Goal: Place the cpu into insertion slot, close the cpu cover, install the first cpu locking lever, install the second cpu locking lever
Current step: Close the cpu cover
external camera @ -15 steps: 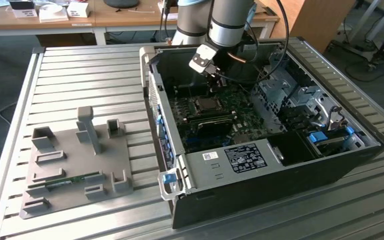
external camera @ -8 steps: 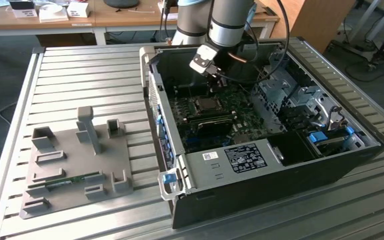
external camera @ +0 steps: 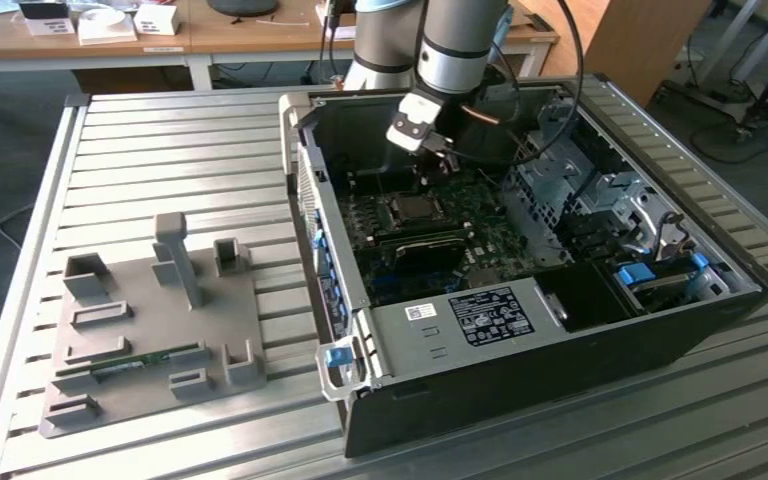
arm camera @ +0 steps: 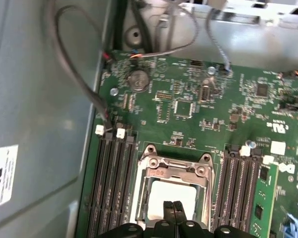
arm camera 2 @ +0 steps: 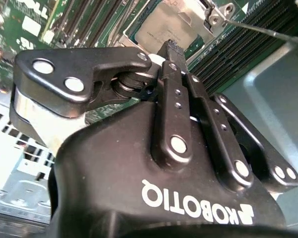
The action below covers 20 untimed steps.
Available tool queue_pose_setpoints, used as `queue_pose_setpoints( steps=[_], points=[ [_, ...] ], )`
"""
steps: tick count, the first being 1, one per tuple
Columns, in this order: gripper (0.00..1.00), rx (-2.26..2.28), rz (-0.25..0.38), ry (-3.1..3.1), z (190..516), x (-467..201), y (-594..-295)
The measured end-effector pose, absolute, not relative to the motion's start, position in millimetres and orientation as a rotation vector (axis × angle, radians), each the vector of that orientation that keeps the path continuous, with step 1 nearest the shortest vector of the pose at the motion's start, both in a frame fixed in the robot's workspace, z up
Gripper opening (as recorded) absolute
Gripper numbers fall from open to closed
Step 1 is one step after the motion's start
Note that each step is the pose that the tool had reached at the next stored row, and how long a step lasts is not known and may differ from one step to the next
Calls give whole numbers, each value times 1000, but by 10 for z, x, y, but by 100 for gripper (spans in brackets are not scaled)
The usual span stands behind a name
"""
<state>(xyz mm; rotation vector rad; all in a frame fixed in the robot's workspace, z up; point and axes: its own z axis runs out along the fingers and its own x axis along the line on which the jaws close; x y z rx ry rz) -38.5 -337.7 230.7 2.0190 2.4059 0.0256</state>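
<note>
Slatted metal table (external camera: pixel 157 150) in an office room, with wooden desks (external camera: pixel 224 30) behind. On the table, toward the exterior view's left, a grey fixture plate (external camera: pixel 144 330). Toward its right, a grey computer case (external camera: pixel 558 350), lying open with the green motherboard (arm camera: pixel 188 109) facing up.

Gripper (external camera: pixel 440 158) reaching down into the case, clenched. In both wrist views the fingertips (arm camera: pixel 167 208) pressed together, nothing seen between them. Hanging just over the cpu (arm camera: pixel 171 191); cannot tell whether touching.

Cpu pale and square, seated in the insertion slot (external camera: pixel 411 210), with the silvery cpu cover (arm camera: pixel 176 171) lying down around it. From one corner of the cover, a thin metal rod (arm camera 2: pixel 258 27) slanting out over the memory slots (arm camera: pixel 114 188).

Memory slots close on both sides of the socket. Case wall and a looping grey cable (arm camera: pixel 74 74) well apart, to one side. Open room above the board.
</note>
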Motion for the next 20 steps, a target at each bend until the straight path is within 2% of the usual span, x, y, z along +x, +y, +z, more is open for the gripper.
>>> queue_pose_setpoints(
  steps=[20],
  points=[
    [11,1772,26,2595,2306,-385,-3377]
  ],
)
